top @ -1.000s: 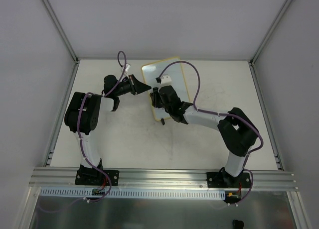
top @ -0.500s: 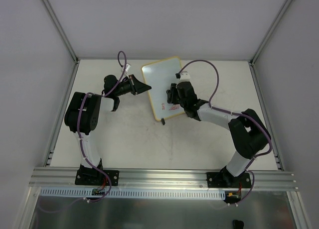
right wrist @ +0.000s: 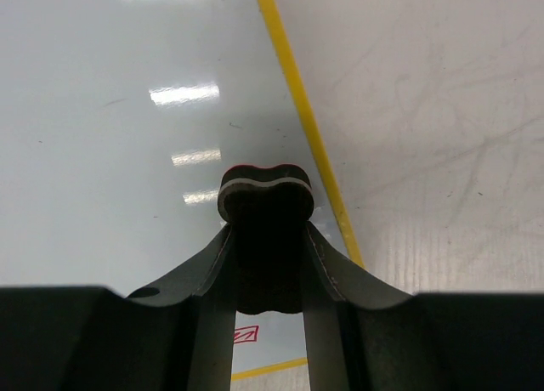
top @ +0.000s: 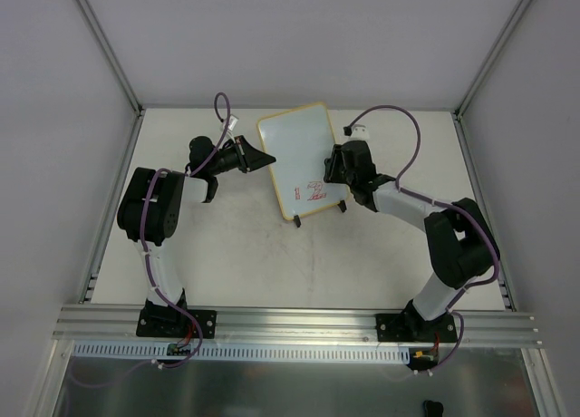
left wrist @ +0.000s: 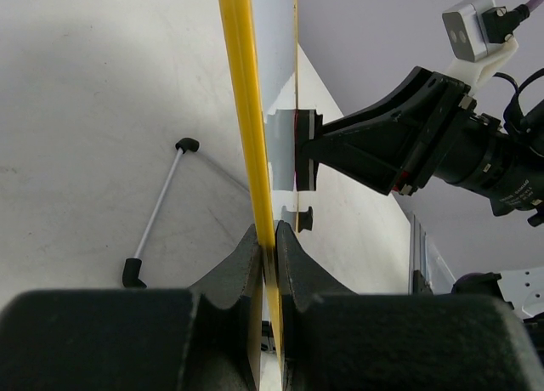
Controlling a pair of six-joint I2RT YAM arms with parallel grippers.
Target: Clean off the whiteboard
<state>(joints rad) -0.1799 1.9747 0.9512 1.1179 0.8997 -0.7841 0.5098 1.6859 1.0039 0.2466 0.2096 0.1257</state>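
The main risk, as I judge it, is the board (top: pixel 294 150) twisting out of its hold. The left claw (left wrist: pixel 266 235) pinches only the thin yellow frame (left wrist: pixel 241 110) on the board's left edge, so a firm push from the far side could lever it loose or skid it across the bench (top: pixel 236 254). A second risk is a wasted stroke. The eraser (right wrist: pixel 265 195) sits close to the right frame, just above the red marks (top: pixel 311 192) near the board's near edge, and a sideways pass could slip off the rim and miss them. The board lies mid-bench toward the back, skewed, and the left wrist view suggests it is raised at a tilt. The left arm is folded at the elbow, with its wrist reaching level toward the board's left edge and the claw closed on the frame. The right arm stretches low from the right, elbow out, and its claw (top: pixel 335 168) grips the eraser with the pad at the board's face.
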